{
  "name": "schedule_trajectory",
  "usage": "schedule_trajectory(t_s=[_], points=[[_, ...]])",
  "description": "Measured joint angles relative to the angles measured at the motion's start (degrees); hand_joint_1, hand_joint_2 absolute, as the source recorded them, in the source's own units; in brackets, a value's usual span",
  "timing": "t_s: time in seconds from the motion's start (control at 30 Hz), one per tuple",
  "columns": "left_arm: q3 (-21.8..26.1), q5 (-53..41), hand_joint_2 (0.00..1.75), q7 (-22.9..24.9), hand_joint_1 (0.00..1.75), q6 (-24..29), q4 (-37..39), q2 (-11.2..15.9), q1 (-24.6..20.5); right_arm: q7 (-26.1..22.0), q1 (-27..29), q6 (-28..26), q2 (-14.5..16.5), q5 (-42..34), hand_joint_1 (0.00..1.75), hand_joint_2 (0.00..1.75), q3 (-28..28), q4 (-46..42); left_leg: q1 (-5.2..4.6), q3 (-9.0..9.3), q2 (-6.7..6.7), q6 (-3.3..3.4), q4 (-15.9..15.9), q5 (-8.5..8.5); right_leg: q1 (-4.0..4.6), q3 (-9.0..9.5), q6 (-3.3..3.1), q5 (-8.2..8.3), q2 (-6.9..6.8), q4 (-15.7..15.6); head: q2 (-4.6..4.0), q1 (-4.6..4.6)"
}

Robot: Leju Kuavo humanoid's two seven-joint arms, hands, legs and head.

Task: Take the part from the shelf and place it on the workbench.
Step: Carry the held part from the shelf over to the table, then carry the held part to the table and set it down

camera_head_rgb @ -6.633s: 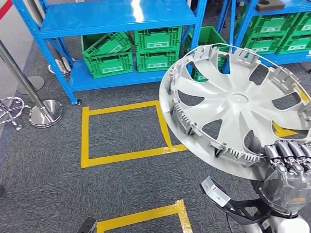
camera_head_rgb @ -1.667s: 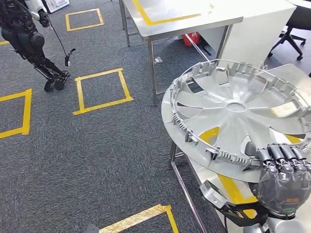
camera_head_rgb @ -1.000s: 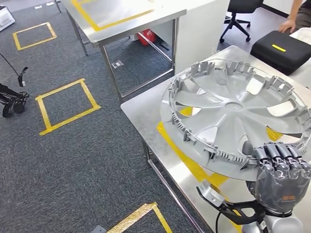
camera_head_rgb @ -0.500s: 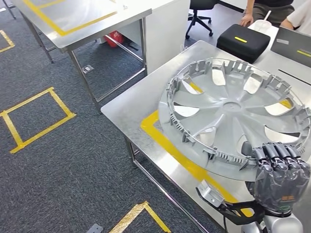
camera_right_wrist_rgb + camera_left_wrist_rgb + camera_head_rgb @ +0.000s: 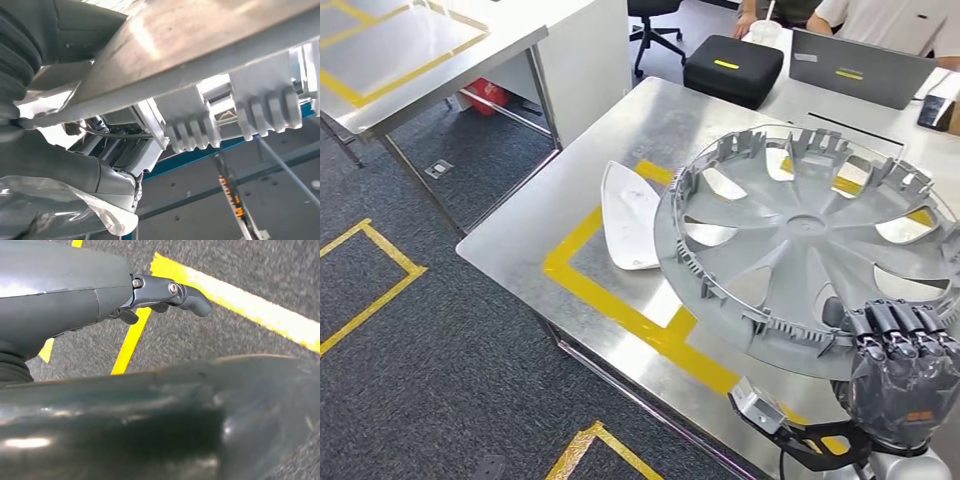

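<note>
Head view: a large silver-grey plastic wheel cover with spoke openings (image 5: pixel 803 235) is held level above the brushed steel tabletop (image 5: pixel 531 225) marked with yellow tape, its near rim gripped by the right hand (image 5: pixel 901 365), fingers curled over the edge. A white curved panel (image 5: pixel 629 215) lies beside it. The cover's right side is cut off.

Left wrist view: the left hand (image 5: pixel 166 292) is seen over carpet, nothing held, fingers extended.

Right wrist view: the ribbed rim is seen close, blurred.

Grey carpet (image 5: pixel 433 370) with yellow tape (image 5: pixel 373 290), steel tables (image 5: pixel 410 60), black office chair (image 5: pixel 652 20).
</note>
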Motion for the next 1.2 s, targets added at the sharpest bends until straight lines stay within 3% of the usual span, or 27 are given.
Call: schedule_trajectory(t_s=[0.03,0.07,0.1,0.17,0.23,0.3,0.37,0.43,0.5,0.53,0.57,0.6,0.67,0.7,0.77,0.83,0.9,1.0,1.03,1.07,1.13,1.2], points=[[0.25,0.00,0.00,0.00,0.00,0.01,0.00,-0.03,0.09,0.00,0.06,0.00,0.00,0.00,1.75,1.75,-0.09,0.01,-0.01,-0.73,-0.11,0.14,1.22,0.24,0.09,0.02,-0.03,0.03,0.81,0.01,0.00,-0.01],[0.43,-0.01,0.00,0.01,0.00,0.03,0.00,-0.05,0.13,0.01,0.13,0.00,0.01,0.00,1.75,1.75,-0.16,0.01,-0.03,-0.44,-0.28,0.38,0.07,1.67,0.15,0.05,-0.03,0.06,1.64,0.03,0.00,0.01],[0.56,-0.02,0.00,0.02,0.00,0.07,0.00,-0.04,0.13,0.02,0.18,0.00,0.01,0.00,1.75,1.75,-0.21,0.00,-0.06,0.80,-0.75,0.72,-3.17,3.95,0.19,0.09,0.01,0.09,2.44,0.04,0.00,-0.01],[0.73,-0.10,0.00,0.08,0.00,0.14,0.00,0.10,0.13,0.07,0.22,0.00,0.02,0.00,1.75,1.75,-0.23,-0.01,-0.07,4.00,-3.28,1.49,-11.13,7.90,0.18,0.04,0.22,0.20,3.91,0.11,0.00,0.03],[0.81,-0.18,0.00,0.13,0.00,0.17,0.00,0.23,0.14,0.14,0.21,0.00,0.02,0.00,1.75,1.75,-0.24,0.00,-0.11,5.58,-5.13,1.84,-15.01,8.80,0.04,-0.37,0.72,0.42,5.08,0.18,0.00,0.01],[0.87,-0.20,0.00,0.15,0.00,0.18,0.00,0.17,0.09,0.19,0.32,0.00,0.02,0.00,1.75,1.75,-0.24,-0.01,-0.14,5.79,-4.43,1.98,-15.71,8.76,-0.17,-0.99,1.46,0.74,6.02,0.04,0.00,-0.04],[0.88,-0.20,0.00,0.16,0.00,0.17,0.00,0.06,-0.07,0.20,0.47,0.00,0.01,0.00,1.75,1.75,-0.26,-0.02,0.01,5.98,-3.11,2.38,-16.58,9.31,-0.04,-2.01,1.98,-0.09,3.94,1.08,0.00,0.20],[0.91,-0.23,0.00,0.16,0.00,0.17,0.00,0.01,-0.09,0.20,0.35,0.00,0.00,0.00,1.75,1.75,-0.22,-0.01,0.07,6.11,-1.66,2.72,-17.15,9.65,0.12,-4.44,2.30,-3.14,0.34,6.10,0.00,0.57],[0.96,-0.32,0.00,0.16,0.00,0.15,0.00,-0.03,0.14,0.23,0.19,0.00,0.00,0.00,1.75,1.75,-0.19,0.01,0.01,6.05,-0.07,2.84,-17.13,9.61,0.00,-7.68,2.70,-6.32,-0.90,13.30,0.00,0.72],[0.98,-0.39,0.00,0.17,0.00,0.13,0.00,-0.05,0.23,0.28,0.21,0.00,0.00,0.00,1.75,1.75,-0.21,0.02,0.02,6.05,0.75,2.83,-17.09,9.55,-0.08,-8.50,2.91,-6.71,-1.05,15.29,0.00,0.72],[0.99,-0.49,0.00,0.17,0.00,0.09,0.00,-0.10,0.26,0.34,0.22,0.00,0.00,0.00,1.75,1.75,-0.25,0.03,0.04,6.06,1.53,2.77,-17.02,9.47,-0.18,-8.34,3.11,-6.10,-1.20,15.31,0.00,0.73],[0.99,-0.60,0.00,0.18,0.00,0.05,0.00,-0.17,0.23,0.43,0.23,0.00,0.00,0.00,1.75,1.75,-0.30,0.03,0.08,6.08,2.23,2.63,-16.91,9.34,-0.30,-7.03,3.28,-4.57,-1.55,13.07,0.00,0.74],[0.99,-0.81,0.00,0.19,0.00,-0.02,0.00,-0.27,0.11,0.52,0.10,0.00,0.01,0.00,1.75,1.75,-0.34,0.02,-0.01,6.14,3.39,2.05,-16.43,8.86,-0.27,-2.60,3.52,-1.47,-3.72,5.43,0.00,0.77],[0.98,-0.91,0.00,0.21,0.00,-0.02,0.00,-0.28,0.08,0.56,-0.01,0.00,0.01,0.00,1.75,1.75,-0.33,0.02,-0.16,6.14,3.88,1.70,-16.11,8.59,-0.16,-0.91,3.30,-0.74,-4.71,2.49,0.00,0.76],[0.97,-1.09,0.00,0.27,0.00,-0.02,0.00,-0.23,0.01,0.62,-0.14,0.00,0.01,0.00,1.75,1.75,-0.33,0.02,-0.49,6.22,4.85,1.16,-15.69,8.27,0.17,0.25,2.50,-0.87,-5.40,0.43,0.00,0.72],[0.97,-1.27,0.00,0.31,0.00,-0.02,0.00,-0.23,-0.08,0.68,-0.09,0.00,0.01,0.00,1.75,1.75,-0.42,0.01,-0.35,6.38,5.40,0.79,-15.46,7.94,0.08,-0.03,1.62,-0.70,-4.12,0.51,0.00,0.65],[0.97,-1.37,0.00,0.32,0.00,-0.02,0.00,-0.23,-0.18,0.70,-0.11,0.00,0.02,0.00,1.75,1.75,-0.49,0.01,-0.09,6.21,4.15,0.37,-14.50,6.87,-0.05,-0.08,1.07,-0.54,-3.17,0.47,0.00,0.51],[0.97,-1.40,0.00,0.32,0.00,-0.02,0.00,-0.23,-0.22,0.70,-0.15,0.00,0.02,0.00,1.75,1.75,-0.50,0.01,0.02,5.94,2.78,0.20,-13.67,6.08,-0.11,-0.07,0.87,-0.49,-2.84,0.46,0.00,0.38],[0.97,-1.42,0.00,0.33,0.00,-0.04,0.00,-0.26,-0.10,0.68,-0.16,0.00,0.03,0.00,1.75,1.75,-0.50,0.02,0.03,4.03,2.07,0.25,-9.59,4.55,-0.02,-0.09,0.68,-0.45,-1.94,0.46,0.00,0.34],[0.97,-1.44,0.00,0.35,0.00,-0.05,0.00,-0.29,0.03,0.67,-0.17,0.00,0.03,0.00,1.75,1.75,-0.50,0.02,0.02,2.41,1.33,0.44,-6.35,3.77,0.12,-0.09,0.48,-0.39,-0.75,0.47,0.00,0.28],[0.97,-1.52,0.00,0.40,0.00,-0.10,0.00,-0.34,0.24,0.63,-0.19,0.00,0.05,0.00,1.75,1.75,-0.50,0.02,-0.13,0.79,-0.78,1.30,-3.78,4.50,0.47,-0.05,0.10,-0.23,2.25,0.47,0.00,0.20],[0.97,-1.56,0.00,0.41,0.00,-0.11,0.00,-0.18,0.21,0.62,-0.21,0.00,0.08,0.00,1.75,1.75,-0.49,0.02,-0.28,3.84,-3.21,2.49,-11.25,8.08,0.57,-0.12,0.22,-0.07,3.77,0.51,0.00,0.25]])
